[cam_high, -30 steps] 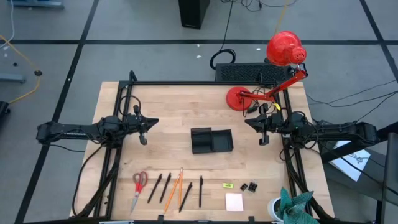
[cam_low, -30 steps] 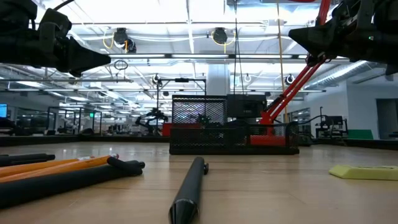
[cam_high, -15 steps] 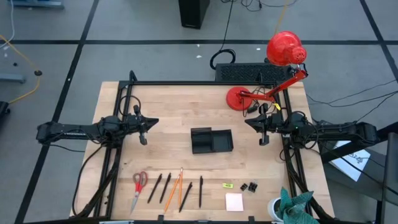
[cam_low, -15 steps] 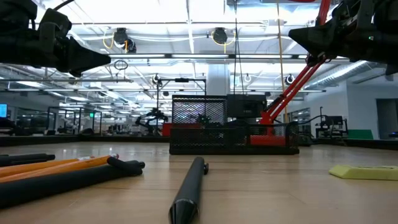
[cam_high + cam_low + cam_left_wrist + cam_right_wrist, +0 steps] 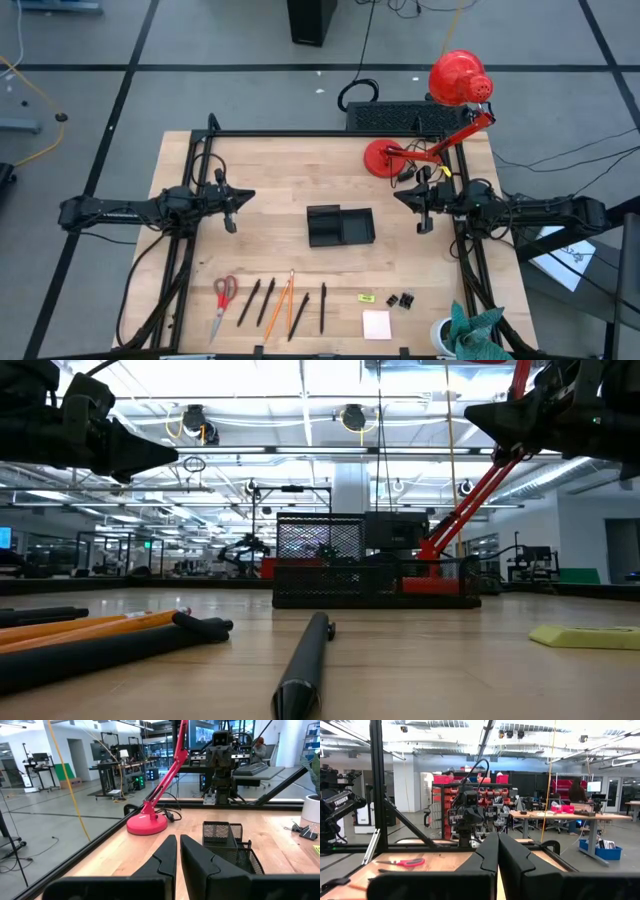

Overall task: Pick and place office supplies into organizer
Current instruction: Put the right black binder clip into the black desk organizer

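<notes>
The black mesh organizer (image 5: 340, 225) stands at the table's middle, also in the low view (image 5: 375, 565) and the left wrist view (image 5: 227, 845). Along the near edge lie red-handled scissors (image 5: 223, 300), black pens (image 5: 250, 301) and orange pencils (image 5: 283, 300), a yellow-green piece (image 5: 367, 297), black clips (image 5: 403, 300) and a pink sticky pad (image 5: 377, 324). My left gripper (image 5: 246, 197) hovers left of the organizer, shut (image 5: 178, 845). My right gripper (image 5: 402, 197) hovers right of it, shut (image 5: 498, 845). Both are raised above the table.
A red desk lamp (image 5: 445, 110) stands with its base (image 5: 388, 158) at the far right; a black slab (image 5: 395, 117) lies beyond the far edge. A white pot with a green plant (image 5: 460, 333) sits at the near right corner. Bare wood surrounds the organizer.
</notes>
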Robot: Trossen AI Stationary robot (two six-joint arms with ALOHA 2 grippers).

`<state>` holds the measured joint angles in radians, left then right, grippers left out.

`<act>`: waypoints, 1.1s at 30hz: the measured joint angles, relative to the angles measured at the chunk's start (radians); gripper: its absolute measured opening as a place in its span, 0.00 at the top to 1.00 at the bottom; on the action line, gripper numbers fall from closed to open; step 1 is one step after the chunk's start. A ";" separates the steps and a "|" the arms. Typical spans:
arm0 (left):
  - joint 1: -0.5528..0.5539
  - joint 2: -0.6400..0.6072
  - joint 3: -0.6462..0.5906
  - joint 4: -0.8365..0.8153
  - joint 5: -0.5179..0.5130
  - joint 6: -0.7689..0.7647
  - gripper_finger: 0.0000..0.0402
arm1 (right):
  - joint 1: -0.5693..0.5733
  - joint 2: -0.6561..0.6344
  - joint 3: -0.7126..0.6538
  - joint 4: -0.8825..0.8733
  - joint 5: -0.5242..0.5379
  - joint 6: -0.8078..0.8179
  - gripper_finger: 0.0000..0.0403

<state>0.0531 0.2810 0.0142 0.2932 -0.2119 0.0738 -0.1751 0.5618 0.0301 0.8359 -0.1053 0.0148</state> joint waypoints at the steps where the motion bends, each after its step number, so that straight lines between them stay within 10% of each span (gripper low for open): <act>1: 0.000 0.000 0.000 0.000 0.000 0.000 0.92 | 0.000 0.000 0.000 0.004 0.000 0.000 1.00; 23: 0.000 0.000 0.000 0.124 -0.129 0.186 0.92 | 0.001 0.001 0.010 0.035 -0.007 -0.035 1.00; 33: 0.000 0.001 0.000 0.200 -0.131 0.210 0.92 | 0.198 0.026 0.339 -0.633 0.210 -0.212 0.89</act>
<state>0.0532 0.2821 0.0143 0.4933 -0.3431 0.2836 0.0225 0.5875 0.3694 0.2034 0.1045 -0.1975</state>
